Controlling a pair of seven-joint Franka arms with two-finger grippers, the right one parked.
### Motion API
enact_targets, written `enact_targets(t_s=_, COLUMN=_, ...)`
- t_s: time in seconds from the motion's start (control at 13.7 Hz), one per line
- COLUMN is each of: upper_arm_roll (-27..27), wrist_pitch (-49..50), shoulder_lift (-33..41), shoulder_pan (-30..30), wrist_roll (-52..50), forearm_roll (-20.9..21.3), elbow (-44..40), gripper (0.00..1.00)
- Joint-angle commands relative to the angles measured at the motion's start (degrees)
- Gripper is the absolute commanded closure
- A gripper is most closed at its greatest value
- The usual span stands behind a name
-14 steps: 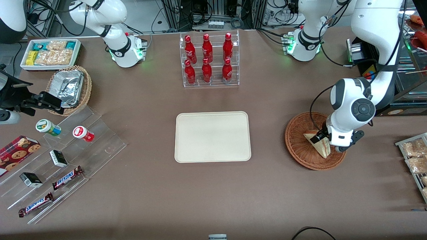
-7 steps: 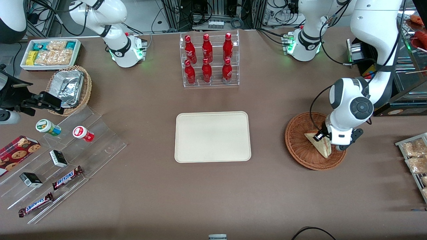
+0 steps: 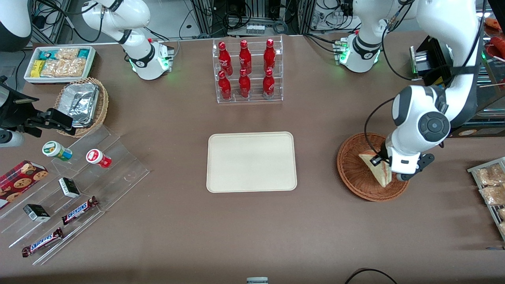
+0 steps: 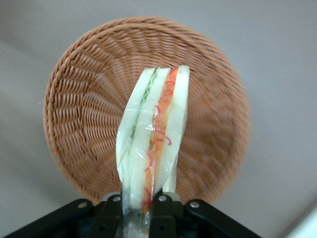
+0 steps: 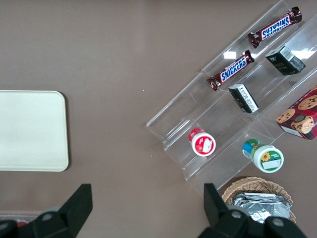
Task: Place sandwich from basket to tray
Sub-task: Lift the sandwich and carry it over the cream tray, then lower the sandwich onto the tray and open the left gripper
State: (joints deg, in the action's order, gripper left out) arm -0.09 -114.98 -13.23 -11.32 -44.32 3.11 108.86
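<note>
The sandwich (image 3: 378, 168) (image 4: 151, 144), a plastic-wrapped white-bread wedge with red and green filling on its edge, hangs just above the reddish-brown wicker basket (image 3: 355, 173) (image 4: 74, 109). My gripper (image 3: 386, 165) (image 4: 137, 210) is shut on the wedge's one end, a black finger pressed against each bread face. In the left wrist view the basket lies below the sandwich with nothing else in it. The cream rectangular tray (image 3: 251, 161) (image 5: 29, 130) lies bare at the table's middle, toward the parked arm from the basket.
A clear rack of red bottles (image 3: 246, 71) stands farther from the front camera than the tray. A clear stepped shelf with snack bars and cups (image 3: 75, 185) is at the parked arm's end. A rack of packets (image 3: 491, 189) sits at the working arm's edge.
The gripper has risen a little with the sandwich held in it, so the wedge now hangs slightly higher over the basket. The tray and everything else stay put.
</note>
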Motion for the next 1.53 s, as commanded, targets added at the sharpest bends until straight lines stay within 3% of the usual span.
enact_targets(t_s=0.0, upper_arm_roll=-0.1, wrist_pitch=7.8, shoulder_lift=-0.3, shoulder_pan=-5.8, wrist_roll=0.0, forearm_roll=-0.1, elbow=-9.2, gripper=1.0)
enact_targets(t_s=0.22, upper_arm_roll=-0.8, wrist_pitch=7.3, shoulder_lift=-2.1, shoulder_pan=-12.6, wrist_roll=-0.2, forearm_roll=-0.6, elbow=-13.1, gripper=1.0)
enact_targets(t_s=0.73, upper_arm_roll=-0.7, wrist_pitch=0.6, shoulder_lift=-19.7, shoulder_pan=-28.7, wrist_roll=-4.1, forearm_roll=-0.5, elbow=-27.2, gripper=1.0)
enact_targets(t_s=1.02, upper_arm_roll=-0.6, wrist_pitch=-5.5, shoulder_lift=-26.3, shoulder_pan=-32.7, wrist_roll=-6.3, forearm_roll=-0.1, elbow=-30.1, gripper=1.0)
enact_targets(t_s=1.17, upper_arm_roll=-0.6, wrist_pitch=-5.5, shoulder_lift=-29.6, shoulder_pan=-33.4, wrist_roll=-10.1, forearm_roll=2.2, elbow=-32.9, gripper=1.0)
enact_targets(t_s=1.46, upper_arm_roll=-0.7, wrist_pitch=-5.6, shoulder_lift=-31.0, shoulder_pan=-34.9, wrist_roll=-12.0, forearm_roll=3.8, elbow=-33.1, gripper=1.0)
